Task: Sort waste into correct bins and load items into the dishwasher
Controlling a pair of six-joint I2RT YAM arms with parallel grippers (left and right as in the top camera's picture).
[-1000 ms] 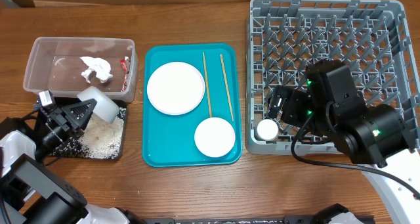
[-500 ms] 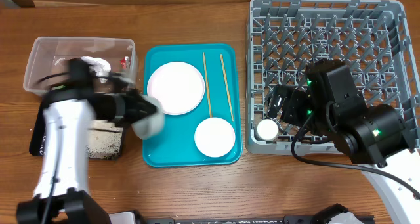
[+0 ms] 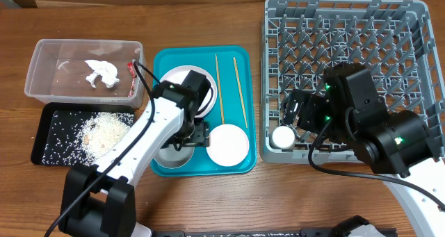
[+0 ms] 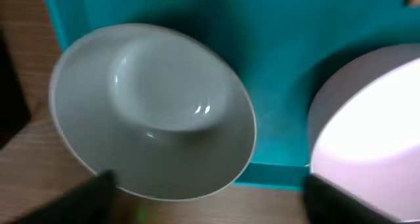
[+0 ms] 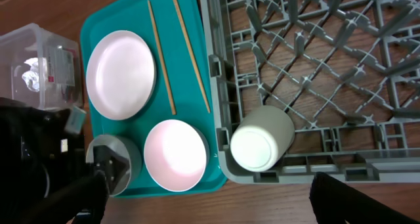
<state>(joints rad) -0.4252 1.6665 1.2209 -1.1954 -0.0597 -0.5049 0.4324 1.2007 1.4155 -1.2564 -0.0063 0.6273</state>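
An empty white bowl point(image 4: 154, 112) sits upright in the front left corner of the teal tray point(image 3: 161, 63). My left gripper point(image 4: 210, 207) hovers just above that bowl point(image 3: 169, 156), open, and grips nothing. A second bowl point(image 3: 227, 144) lies beside it, and behind my arm the plate point(image 3: 182, 84) is partly hidden. Two chopsticks point(image 3: 219, 87) lie behind the second bowl. The clear tub point(image 3: 49, 53) holds the napkin point(image 3: 101, 71) and the red wrapper point(image 3: 131, 68). Rice point(image 3: 101, 129) covers the black tray point(image 3: 49, 150). My right gripper point(image 5: 216, 207) stands open over the cup point(image 5: 262, 140) in the front left corner of the grey rack point(image 3: 348, 14).
The teal tray's right rim lies close to the rack's left wall point(image 3: 264, 91). Bare wooden table point(image 3: 292, 195) runs along the front. The rack's pegs point(image 3: 348, 49) stand upright over the rest of its floor.
My left arm swung from the black tray to the teal tray with the bowl, set it in the front left corner and opened. The rice now lies on the black tray. The right arm stayed still.
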